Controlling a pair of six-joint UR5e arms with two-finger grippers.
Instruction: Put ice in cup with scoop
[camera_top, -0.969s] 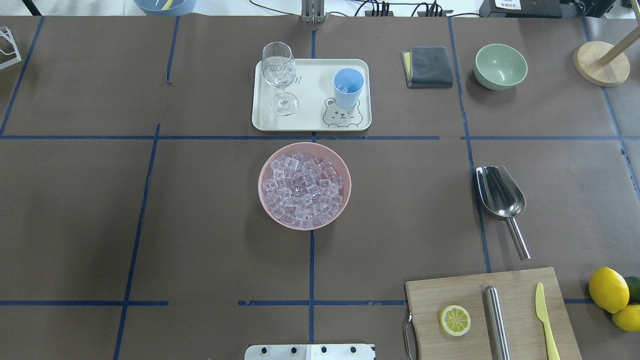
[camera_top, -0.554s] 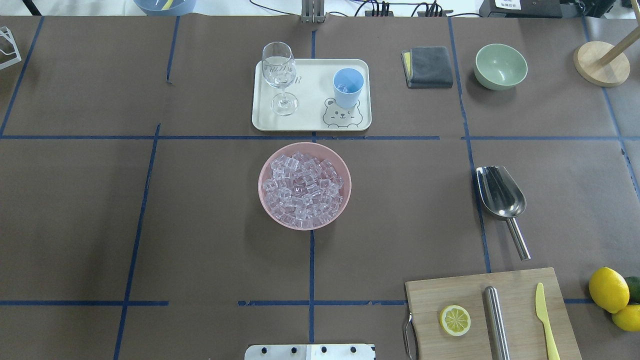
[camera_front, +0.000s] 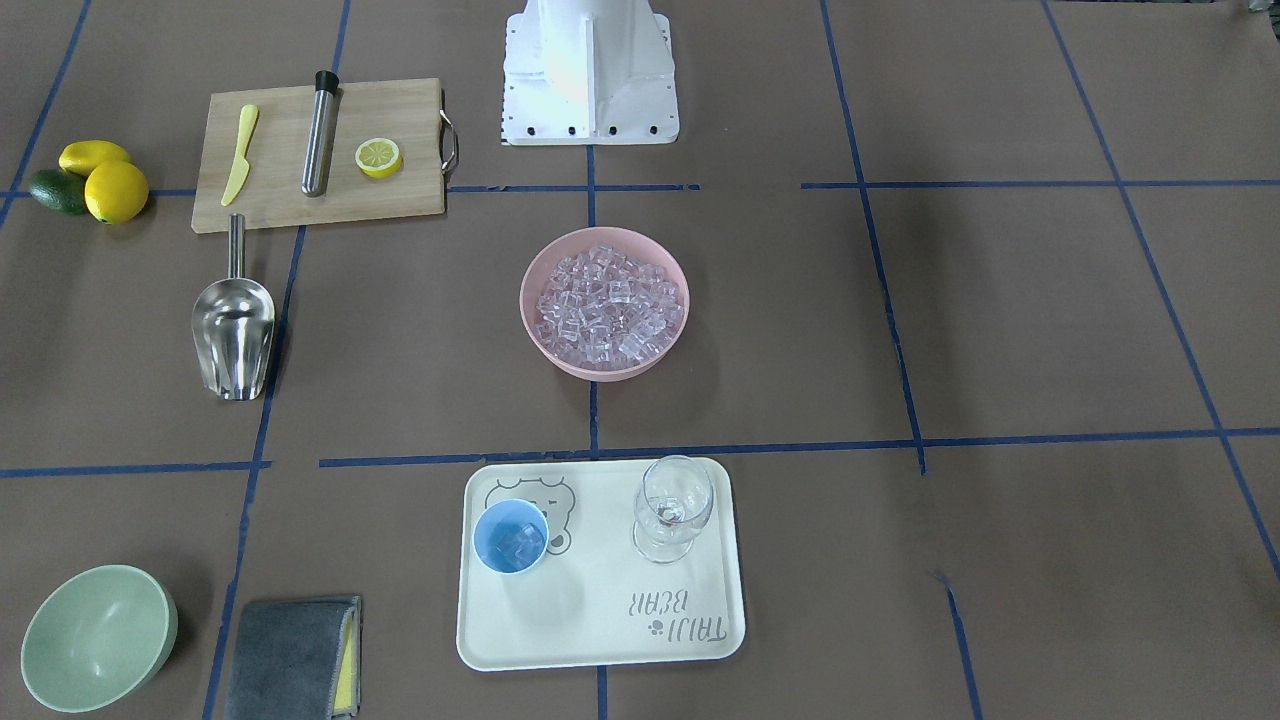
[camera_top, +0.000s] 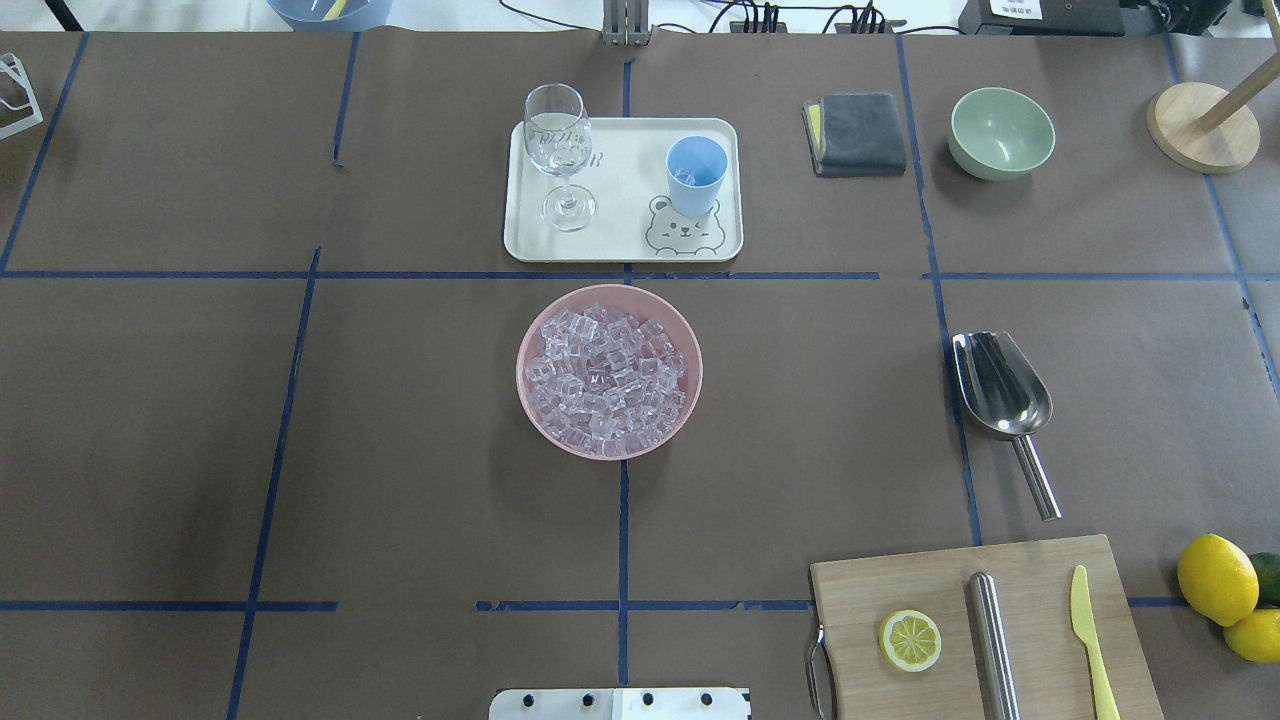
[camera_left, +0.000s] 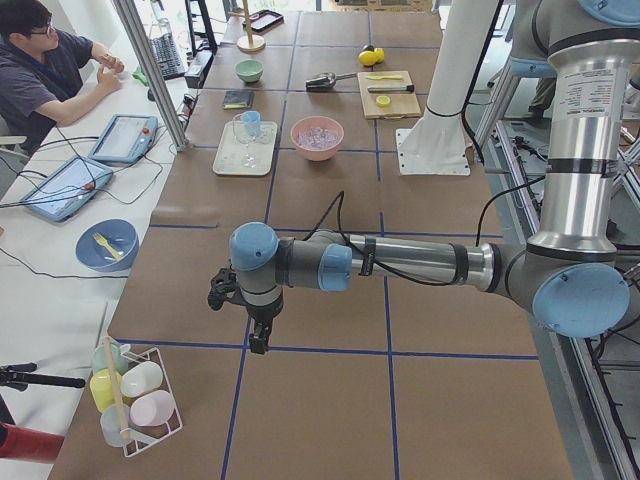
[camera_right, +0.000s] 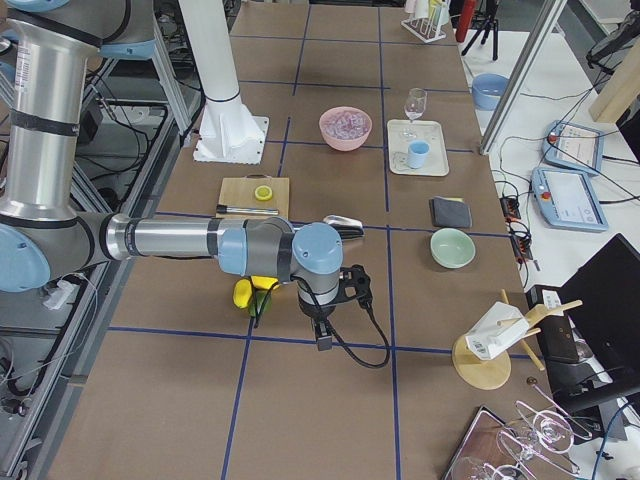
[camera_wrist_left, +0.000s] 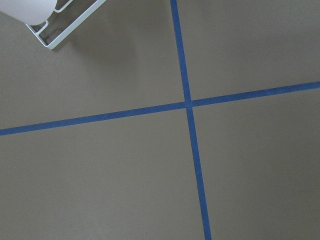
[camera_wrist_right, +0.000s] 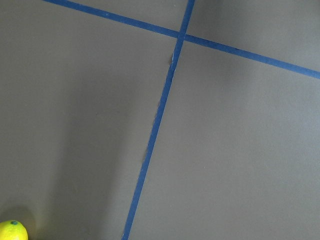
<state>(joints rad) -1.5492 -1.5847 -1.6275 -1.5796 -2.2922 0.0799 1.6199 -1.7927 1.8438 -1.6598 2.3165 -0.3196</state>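
- Lying on the desk, scoop (untouched), well apart from the ice.
- Cup sits on the tray.
- Left pincer, right pincer: can't tell apart or together.

Bright, even light falls from above, leaving soft, faint shadows. The scoop shows glare; every view is sharp.

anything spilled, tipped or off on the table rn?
Nothing stands out. The ice sits in the pink bowl, none loose on the table. The cup and glass stand upright on the tray. The scoop lies flat, empty.
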